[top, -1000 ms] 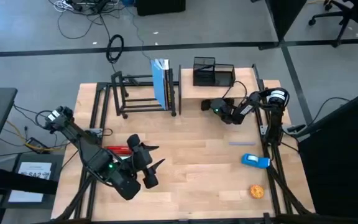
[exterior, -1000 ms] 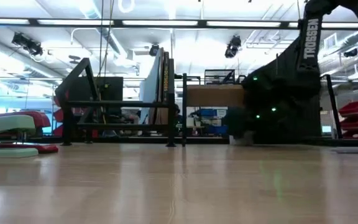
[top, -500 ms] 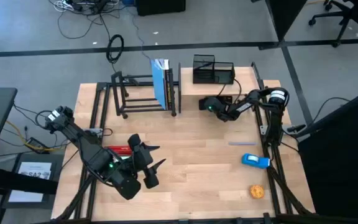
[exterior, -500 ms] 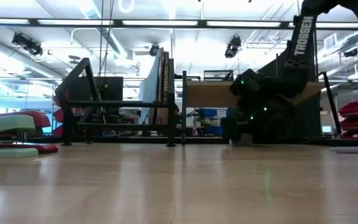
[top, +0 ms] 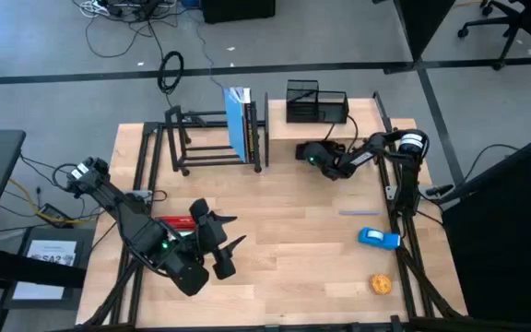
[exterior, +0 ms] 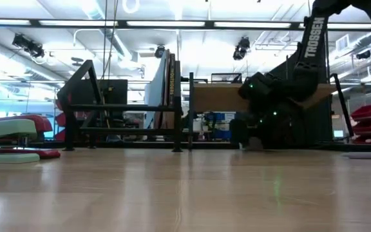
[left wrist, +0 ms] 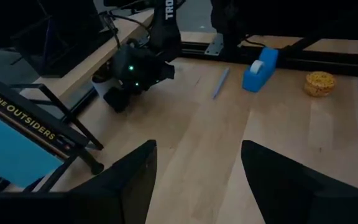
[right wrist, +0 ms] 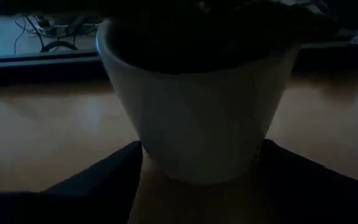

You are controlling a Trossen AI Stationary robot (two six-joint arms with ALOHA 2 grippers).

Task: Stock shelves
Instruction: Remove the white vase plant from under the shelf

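Right hand (top: 306, 153) low at far side of surface (top: 293, 240), fingers spread on either side of white pot (right wrist: 197, 112), close to its wall; contact not discernible. Left hand (top: 221, 244) idle near front left, fingers wide apart. Black rack (top: 212, 138) at far left-centre, blue book (top: 239, 120) upright inside. Wood-board shelf (top: 325, 136) just beyond right hand, mesh organizer (top: 316, 104) on top.

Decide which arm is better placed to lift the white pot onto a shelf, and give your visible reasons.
The right arm. Its claw already sits at the white pot, with a finger on each side, beside the wood-board shelf. The left claw waits open near the table's front.
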